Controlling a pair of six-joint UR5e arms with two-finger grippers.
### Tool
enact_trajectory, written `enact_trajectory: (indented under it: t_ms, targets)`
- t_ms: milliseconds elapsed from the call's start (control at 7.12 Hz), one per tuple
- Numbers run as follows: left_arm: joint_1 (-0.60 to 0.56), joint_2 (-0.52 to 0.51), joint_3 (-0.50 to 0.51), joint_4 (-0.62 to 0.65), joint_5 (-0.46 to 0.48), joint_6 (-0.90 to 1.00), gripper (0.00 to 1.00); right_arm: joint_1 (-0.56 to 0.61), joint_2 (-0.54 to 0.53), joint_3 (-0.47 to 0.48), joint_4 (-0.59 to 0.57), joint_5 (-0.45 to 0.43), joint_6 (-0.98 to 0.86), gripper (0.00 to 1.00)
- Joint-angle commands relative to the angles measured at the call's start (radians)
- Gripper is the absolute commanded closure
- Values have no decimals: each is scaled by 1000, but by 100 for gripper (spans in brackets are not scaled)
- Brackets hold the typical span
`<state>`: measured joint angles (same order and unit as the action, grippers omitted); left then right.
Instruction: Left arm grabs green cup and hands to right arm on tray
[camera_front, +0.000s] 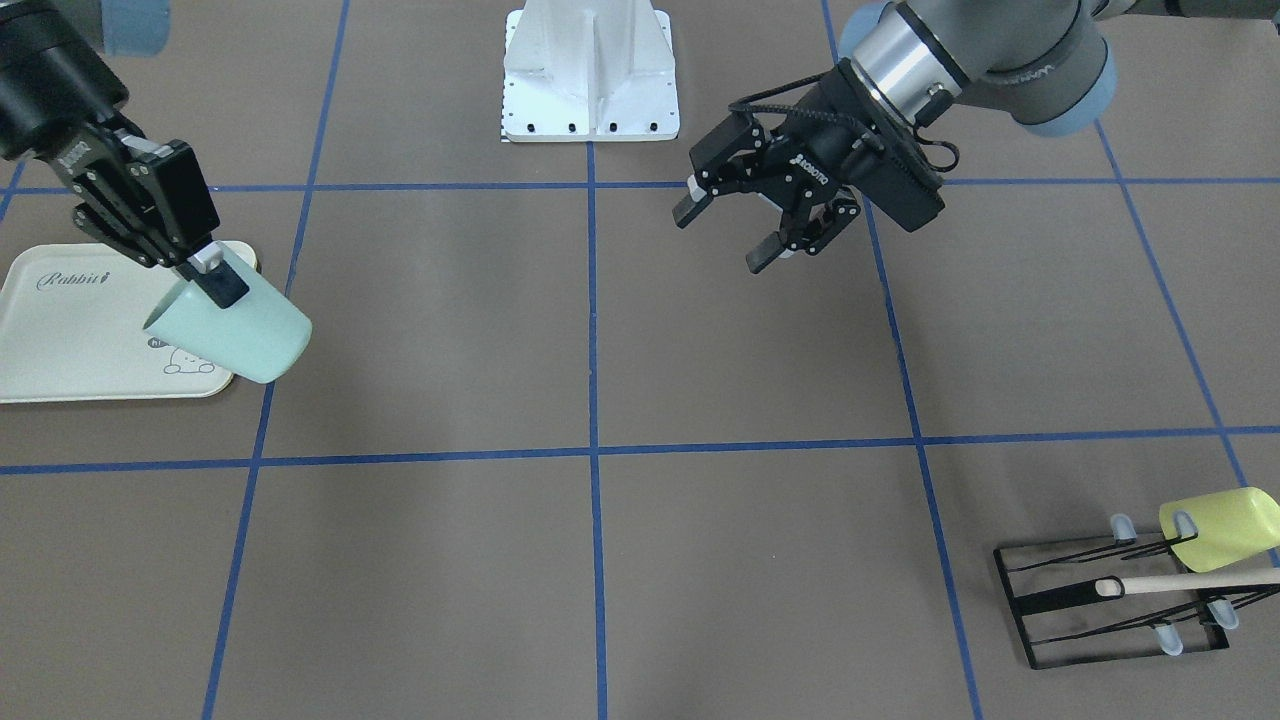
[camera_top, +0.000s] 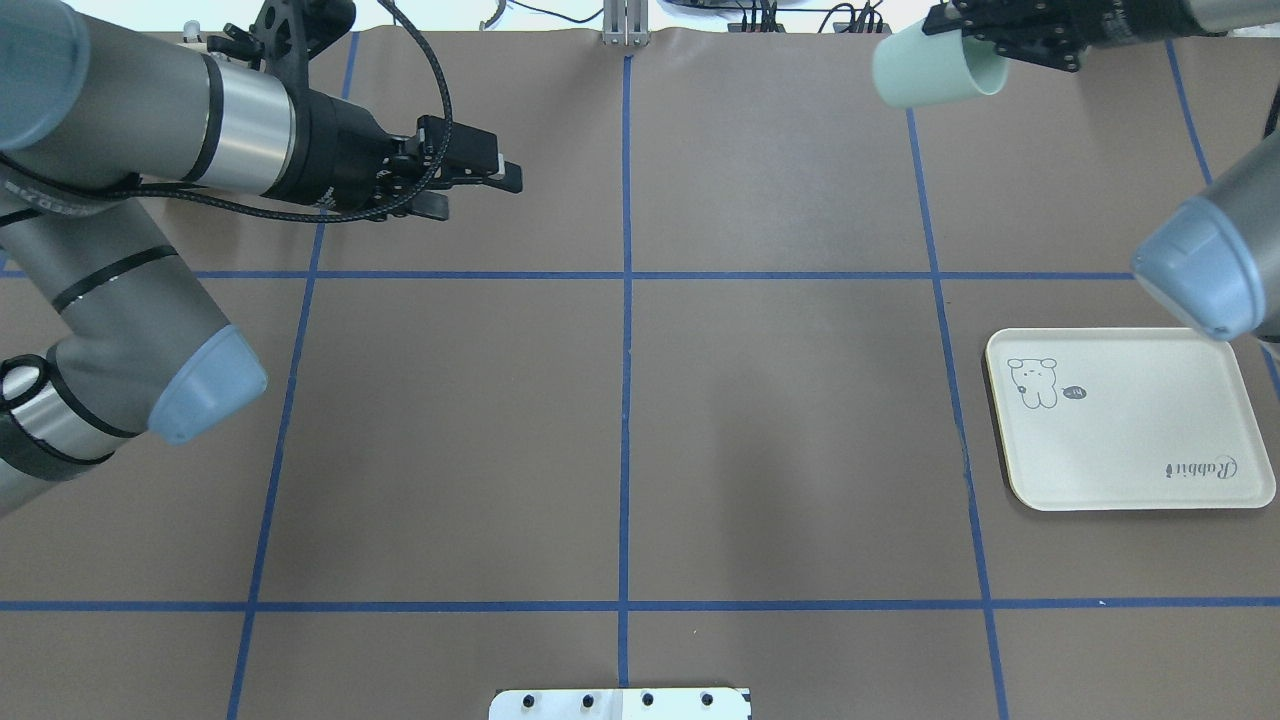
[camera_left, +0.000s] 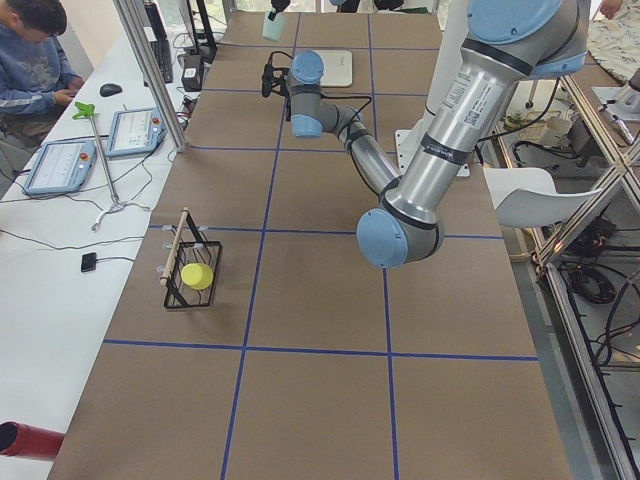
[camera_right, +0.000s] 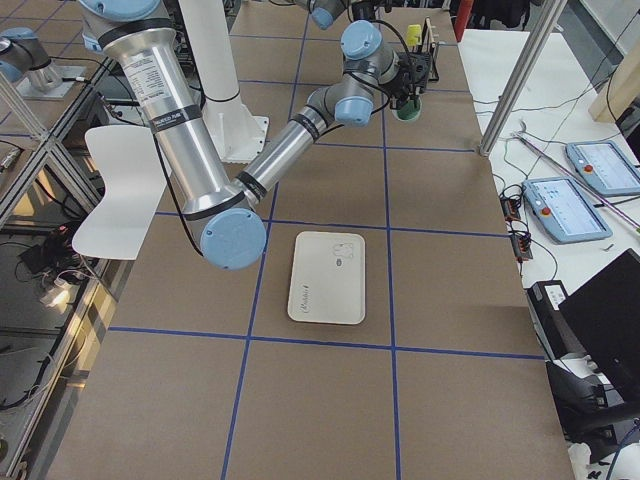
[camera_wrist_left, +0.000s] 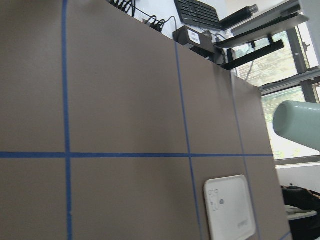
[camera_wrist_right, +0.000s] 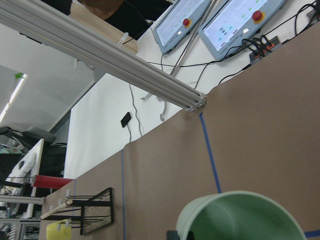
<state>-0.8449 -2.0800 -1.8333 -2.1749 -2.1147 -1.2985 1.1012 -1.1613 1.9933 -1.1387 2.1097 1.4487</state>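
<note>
My right gripper (camera_front: 215, 270) is shut on the rim of the pale mint-green cup (camera_front: 240, 335) and holds it tilted on its side in the air. The cup also shows in the overhead view (camera_top: 930, 72), in the left wrist view (camera_wrist_left: 300, 125), and its open mouth in the right wrist view (camera_wrist_right: 240, 220). The cream tray (camera_top: 1130, 420) with "Rabbit" script lies flat on the table, with nothing on it. In the overhead view the cup is apart from the tray, toward the table's far edge. My left gripper (camera_front: 722, 237) is open and empty above the table, well apart from the cup.
A black wire rack (camera_front: 1100, 610) with a yellow-green cup (camera_front: 1220, 525) and a wooden stick stands at the table's far corner on my left side. The white robot base (camera_front: 590, 70) sits at the near edge. Blue tape lines grid the brown table.
</note>
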Motion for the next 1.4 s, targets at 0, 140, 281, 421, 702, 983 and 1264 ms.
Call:
enact_trajectory:
  t_ms: [0,140,281,421,702,983,1264]
  targets:
    - [-68,47,-10,311,45,297,0,25,-24,65,-313,16,-248,100]
    - [-88,98,-11,387,106,429,0,23,-40,87,-455,12,-392,100]
    - [-139,165,-21,433,128,602,0,34,-57,99,-584,12,-548,100]
    - [-210,280,-53,438,122,844,0,35,-116,116,-625,12,-680,100]
    - [-403,403,-29,449,23,1150,0,29,-254,182,-604,6,-741,100]
    - [-460,486,35,460,15,1214,0,29,-375,185,-513,13,-864,100]
    - [-496,518,170,460,4,1217,0,20,-504,164,-326,0,-825,100]
